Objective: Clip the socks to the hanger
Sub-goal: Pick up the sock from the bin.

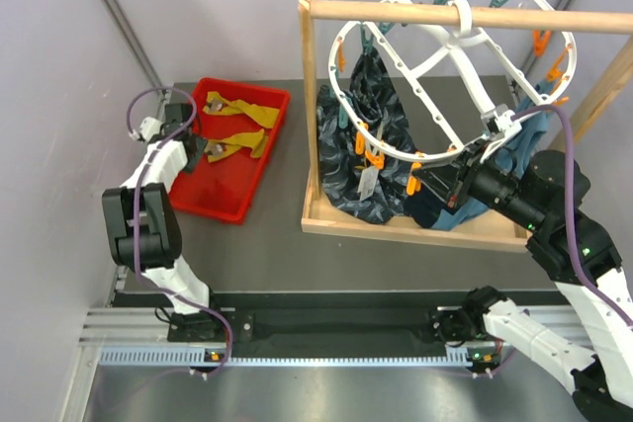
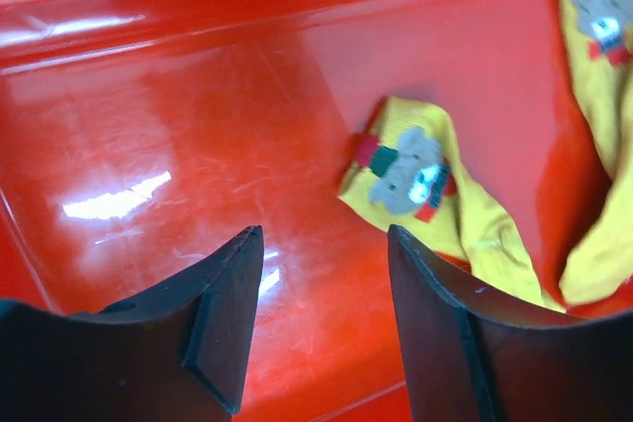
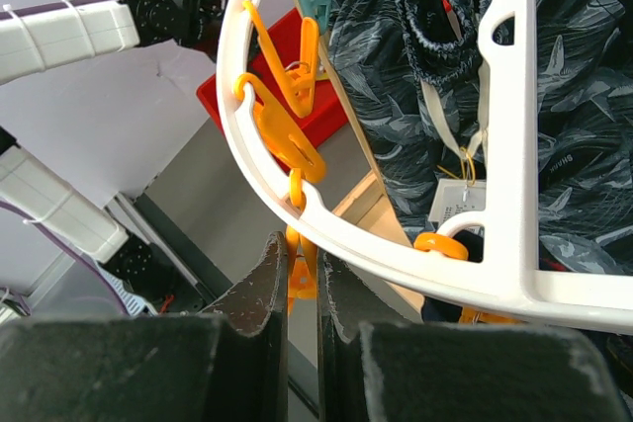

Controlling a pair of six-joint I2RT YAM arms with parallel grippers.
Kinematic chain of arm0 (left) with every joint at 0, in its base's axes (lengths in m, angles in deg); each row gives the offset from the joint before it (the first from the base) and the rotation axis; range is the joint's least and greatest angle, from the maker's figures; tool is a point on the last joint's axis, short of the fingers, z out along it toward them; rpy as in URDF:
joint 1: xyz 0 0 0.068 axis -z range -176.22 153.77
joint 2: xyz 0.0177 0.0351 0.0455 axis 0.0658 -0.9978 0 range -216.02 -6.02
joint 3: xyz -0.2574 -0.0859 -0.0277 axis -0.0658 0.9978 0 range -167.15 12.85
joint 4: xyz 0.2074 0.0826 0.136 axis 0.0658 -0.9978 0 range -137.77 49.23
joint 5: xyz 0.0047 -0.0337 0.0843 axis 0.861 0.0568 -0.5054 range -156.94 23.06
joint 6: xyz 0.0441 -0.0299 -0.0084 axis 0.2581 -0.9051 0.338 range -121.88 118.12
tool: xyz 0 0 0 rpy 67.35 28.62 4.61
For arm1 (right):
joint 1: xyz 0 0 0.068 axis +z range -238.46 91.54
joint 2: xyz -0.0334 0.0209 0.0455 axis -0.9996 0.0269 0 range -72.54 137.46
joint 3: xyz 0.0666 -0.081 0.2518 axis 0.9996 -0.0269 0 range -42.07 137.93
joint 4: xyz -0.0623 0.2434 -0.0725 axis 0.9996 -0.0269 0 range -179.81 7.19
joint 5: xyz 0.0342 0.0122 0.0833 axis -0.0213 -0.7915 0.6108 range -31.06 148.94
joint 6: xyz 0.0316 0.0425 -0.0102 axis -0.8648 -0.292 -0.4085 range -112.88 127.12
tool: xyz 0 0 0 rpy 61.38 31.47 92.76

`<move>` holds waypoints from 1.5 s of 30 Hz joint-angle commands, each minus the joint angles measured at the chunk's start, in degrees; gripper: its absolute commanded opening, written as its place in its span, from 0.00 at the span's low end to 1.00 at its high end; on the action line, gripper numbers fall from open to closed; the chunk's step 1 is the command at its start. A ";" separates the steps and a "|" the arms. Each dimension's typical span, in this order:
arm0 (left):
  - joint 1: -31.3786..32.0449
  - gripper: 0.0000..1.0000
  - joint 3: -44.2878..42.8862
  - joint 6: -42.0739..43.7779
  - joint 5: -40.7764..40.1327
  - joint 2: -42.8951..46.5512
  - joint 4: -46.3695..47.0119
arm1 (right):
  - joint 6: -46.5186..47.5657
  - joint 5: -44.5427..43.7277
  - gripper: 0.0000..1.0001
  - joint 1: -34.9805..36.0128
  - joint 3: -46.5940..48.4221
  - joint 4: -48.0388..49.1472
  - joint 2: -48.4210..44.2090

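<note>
Two mustard-yellow socks [image 1: 237, 109] lie in a red bin [image 1: 223, 200] at the left. My left gripper [image 1: 201, 142] hovers low inside the bin, open, with only bare red floor between its fingers [image 2: 223, 313]. One yellow sock [image 2: 415, 160], with a small bear patch, lies just beyond the right fingertip; another [image 2: 601, 66] lies at the far right. The white oval hanger [image 1: 396, 56] hangs tilted from a wooden rod. My right gripper [image 3: 302, 249] is shut on an orange clip peg [image 3: 304, 279] that dangles from the hanger's rim [image 3: 396, 266].
The wooden rod-and-post rack [image 1: 309, 96] stands on a wooden base [image 1: 396, 226]. A large dark patterned cloth [image 1: 361, 135] and a teal-blue cloth [image 1: 514, 145] hang from the hanger. Something dark navy [image 1: 427, 211] hangs under my right gripper. Grey walls stand left and right.
</note>
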 commanded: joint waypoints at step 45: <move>-0.40 0.00 -5.18 -2.13 3.92 -7.79 6.91 | 0.39 -0.10 0.00 0.19 2.18 3.52 1.53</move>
